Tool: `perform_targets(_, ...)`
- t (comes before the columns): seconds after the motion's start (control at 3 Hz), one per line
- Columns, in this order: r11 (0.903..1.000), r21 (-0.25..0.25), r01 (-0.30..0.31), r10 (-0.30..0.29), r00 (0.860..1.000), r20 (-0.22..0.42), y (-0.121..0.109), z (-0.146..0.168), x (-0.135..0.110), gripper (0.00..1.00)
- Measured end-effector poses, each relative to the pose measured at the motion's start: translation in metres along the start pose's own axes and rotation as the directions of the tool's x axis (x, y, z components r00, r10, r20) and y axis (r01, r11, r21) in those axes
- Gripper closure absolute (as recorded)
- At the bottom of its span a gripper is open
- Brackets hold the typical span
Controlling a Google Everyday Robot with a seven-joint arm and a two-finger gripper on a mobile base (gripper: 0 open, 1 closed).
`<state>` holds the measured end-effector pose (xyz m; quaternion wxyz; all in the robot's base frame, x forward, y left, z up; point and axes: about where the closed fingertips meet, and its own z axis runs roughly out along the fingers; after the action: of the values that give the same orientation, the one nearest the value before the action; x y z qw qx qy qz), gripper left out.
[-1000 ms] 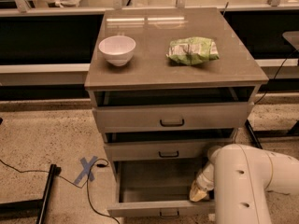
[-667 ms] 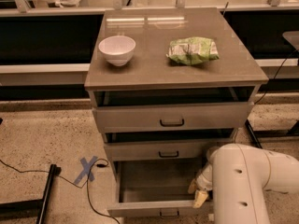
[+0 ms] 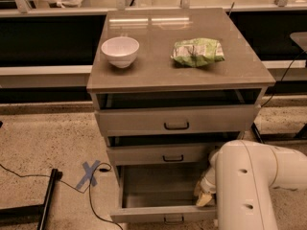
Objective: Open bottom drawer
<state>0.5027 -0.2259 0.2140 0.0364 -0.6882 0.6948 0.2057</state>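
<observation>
Comparing with a second back, we log almost no change. The bottom drawer [image 3: 158, 190] sits pulled out at 6 o'clock below the bench [image 3: 158, 73], its front no further forward. The end effector [image 3: 203, 198] hangs at the drawer's 3 o'clock side, barely shifted. We judge the opening essentially done. The white arm [image 3: 249, 186] covers most of the end effector, but it is partly open; we cannot tell whether it is still closing. The arm also hides the drawer's right front corner.
</observation>
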Motion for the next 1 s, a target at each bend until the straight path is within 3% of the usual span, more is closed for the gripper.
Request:
perform_targets(0.33,0.9999,0.009,-0.01,0.011,1.0,-0.03,-0.003,-0.007,0.002,0.73)
perform_targets(0.67,0.9995,0.024,-0.018,0.019,0.999,-0.036,-0.005,-0.009,0.01,0.85)
perform_targets(1.0,0.9992,0.04,-0.005,0.004,1.0,0.013,-0.005,-0.001,0.024,1.0)
